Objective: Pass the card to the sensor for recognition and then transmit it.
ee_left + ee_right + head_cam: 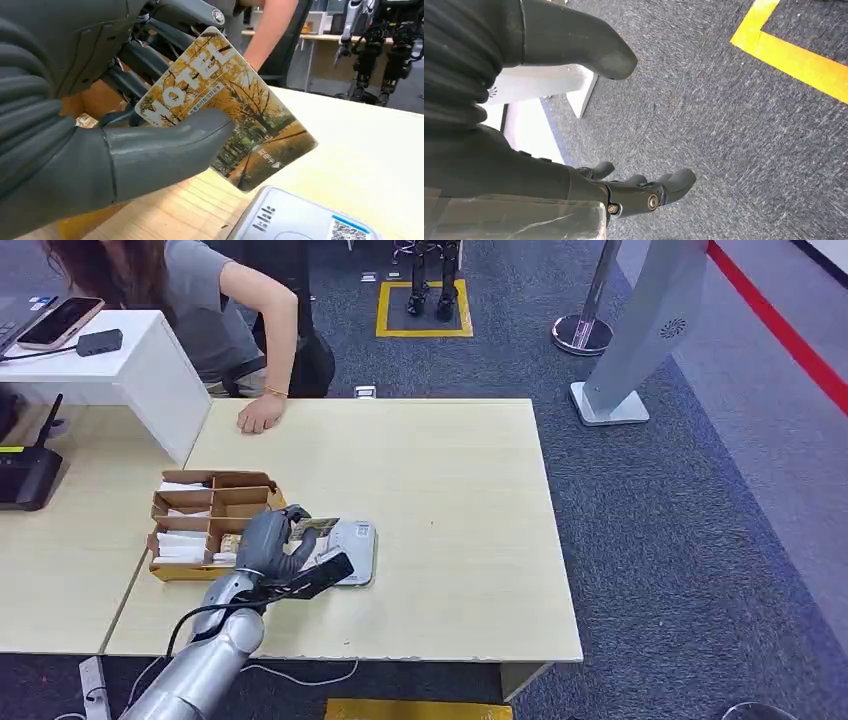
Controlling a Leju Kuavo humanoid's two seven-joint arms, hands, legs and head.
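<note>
The card (235, 115) is a rectangular hotel key card printed with yellow autumn trees and the word "HOTEL" in white letters. It is held tilted, pinched between the thumb and the dark fingers of the left hand (268, 545), with its free end pointing down toward the sensor (352, 551). The sensor is a flat light-grey unit with rounded corners and a small label on top. It lies flat on the table, just beside the cardboard box, directly beneath the card.
</note>
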